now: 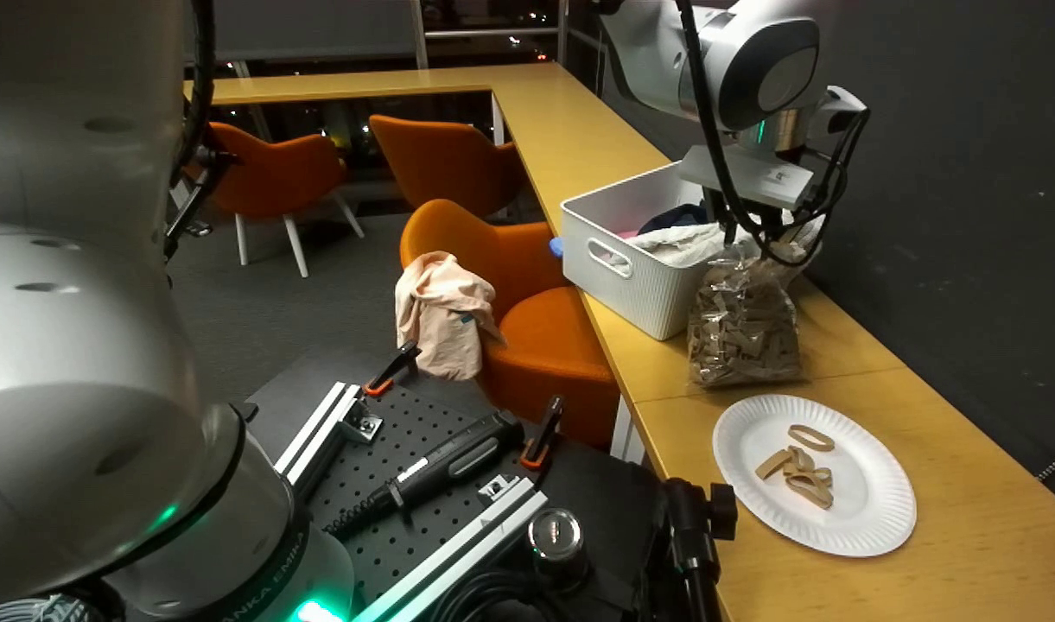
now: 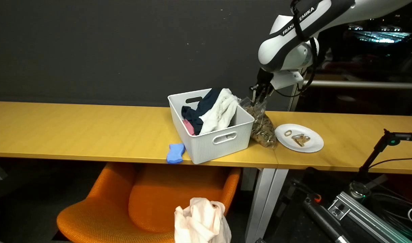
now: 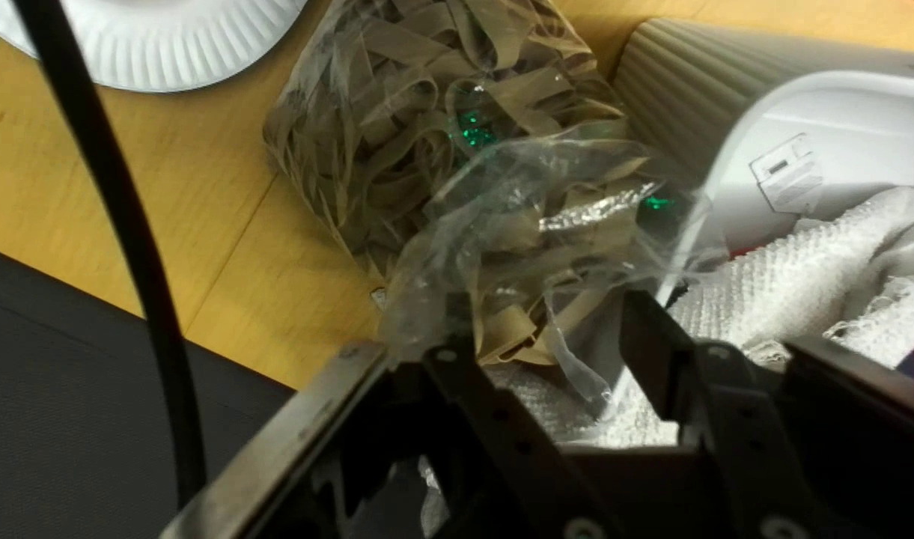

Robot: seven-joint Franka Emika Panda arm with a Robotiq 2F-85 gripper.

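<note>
A clear plastic bag (image 1: 743, 333) full of brown rubber bands leans against the white ribbed bin (image 1: 635, 298) on the wooden table. My gripper (image 3: 548, 318) is above the bag's top, its fingers apart. In the wrist view, loose film and a few bands from the bag's mouth show between the fingers; film also overlaps the left fingertip (image 3: 458, 322). Nothing looks clamped. From an exterior view the gripper (image 2: 259, 96) stands just over the bag (image 2: 264, 131), whose top partly hides the tips. Beside the bag lies a white paper plate (image 1: 873, 492) bearing several rubber bands (image 1: 808, 484).
White cloth (image 2: 217, 113) and navy cloth (image 2: 206, 103) fill the bin, close to my right finger. A blue sponge (image 2: 175, 153) lies at the table edge. An orange chair (image 1: 549, 345) with a pink cloth (image 1: 445, 311) stands alongside. A dark wall (image 2: 125, 50) rises behind.
</note>
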